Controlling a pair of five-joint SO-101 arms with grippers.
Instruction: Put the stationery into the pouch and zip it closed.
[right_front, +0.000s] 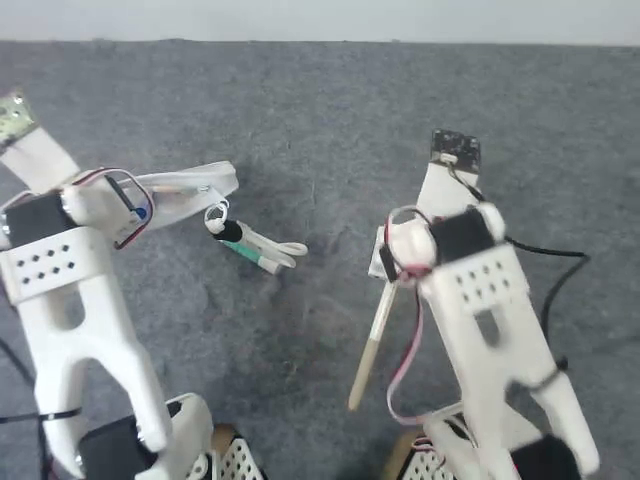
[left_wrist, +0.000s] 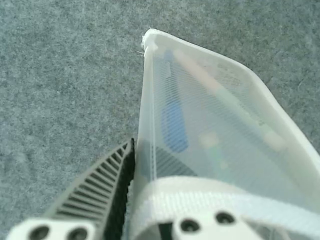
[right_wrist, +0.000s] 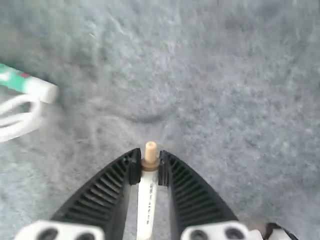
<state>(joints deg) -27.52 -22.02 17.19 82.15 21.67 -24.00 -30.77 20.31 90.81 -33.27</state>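
Right gripper (right_wrist: 149, 169): jaws narrow, clamped on 1 slim white-and-tan marker (right_wrist: 145, 202) just behind its capped end. Judged light and rigid but liable to pivot; a hold nearer mid-shaft would be steadier. Left gripper (left_wrist: 136, 172): jaws pinched on the translucent white mesh pouch (left_wrist: 210, 110), held out over the grey felt table cover (right_front: 330, 110). Judged soft and limp; a blue item shows inside. Between the arms lies 1 green-and-white marker (right_front: 243, 246) with a white cord (right_front: 285, 250).

A translucent white mesh pouch (left_wrist: 215, 115) and a white-and-tan marker are being gripped. A green-and-white marker (right_front: 247, 250) is lying between them.
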